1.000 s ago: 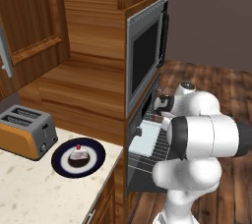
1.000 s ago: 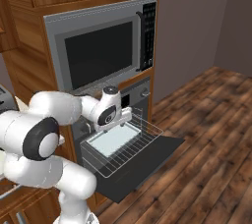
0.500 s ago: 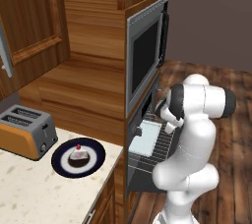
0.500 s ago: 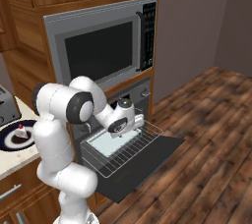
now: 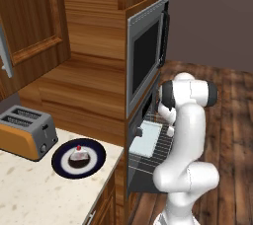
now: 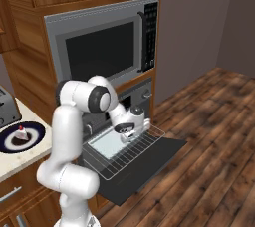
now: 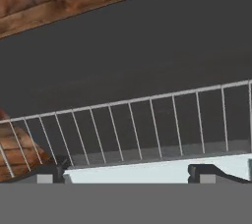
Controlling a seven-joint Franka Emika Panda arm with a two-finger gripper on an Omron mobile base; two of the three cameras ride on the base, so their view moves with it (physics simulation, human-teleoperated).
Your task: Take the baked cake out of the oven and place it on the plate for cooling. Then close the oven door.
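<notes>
Left base view
Cake: the baked cake (image 5: 78, 155) sits in the middle of the plate (image 5: 98, 154), cherry up, out on the pale counter (image 5: 34, 194).
Plate: just beside the toaster (image 5: 25, 132) without touching it, and near the counter's right edge, with a strip of bare counter between its rim and the drop.
Oven: the oven (image 5: 143, 142) is set under the microwave (image 5: 147, 60); its rack (image 5: 163, 146) is slid out, carrying a pale tray (image 5: 146, 139).
Arm: the white arm stands right in front of the opening, its elbow at the height of the microwave's lower edge; open wooden floor (image 5: 232, 135) lies to its right.

Right base view
Oven door: the oven door (image 6: 144, 167) lies dropped flat, jutting out over the floor, its far edge free on all sides.
Rack: pulled out above the door, the tray on its left half, bare wires on the right.
Gripper: the gripper (image 6: 127, 135) hangs low over the tray's right edge, pointing down, near the rack's front corner.
Plate and cake: far left on the counter, well apart from the gripper.

Hand view
Fingers: the two dark fingertips (image 7: 209, 172) stand wide apart with nothing between them.
Below: the tray's pale edge runs between them, then the rack's wire front rail, then the dark door panel, with floorboards past its edge.
</notes>
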